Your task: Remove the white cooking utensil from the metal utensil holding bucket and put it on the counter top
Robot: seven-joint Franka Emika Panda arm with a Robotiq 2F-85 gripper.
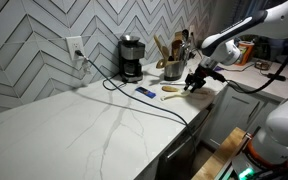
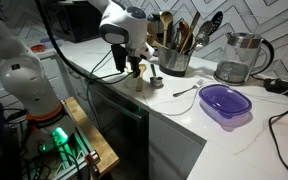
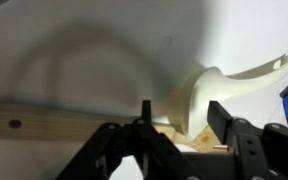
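Note:
The white cooking utensil (image 3: 206,88) has a white head and a white handle (image 3: 64,118). It lies on the white counter top (image 1: 84,130), and in an exterior view it shows as a pale strip (image 1: 172,90) beside the gripper. My gripper (image 3: 184,118) is open and low over it, with the fingers on either side of the white neck and a gap on one side. The gripper shows in both exterior views (image 1: 194,82) (image 2: 136,68). The metal utensil bucket (image 1: 172,70) (image 2: 174,62) stands just behind, holding several wooden utensils.
A black coffee maker (image 1: 131,58) and its cable stand by the wall. A blue object (image 1: 144,92) lies on the counter. A glass kettle (image 2: 239,55), a purple container (image 2: 226,102) and a metal spoon (image 2: 184,91) are near the bucket. The counter's front edge is close.

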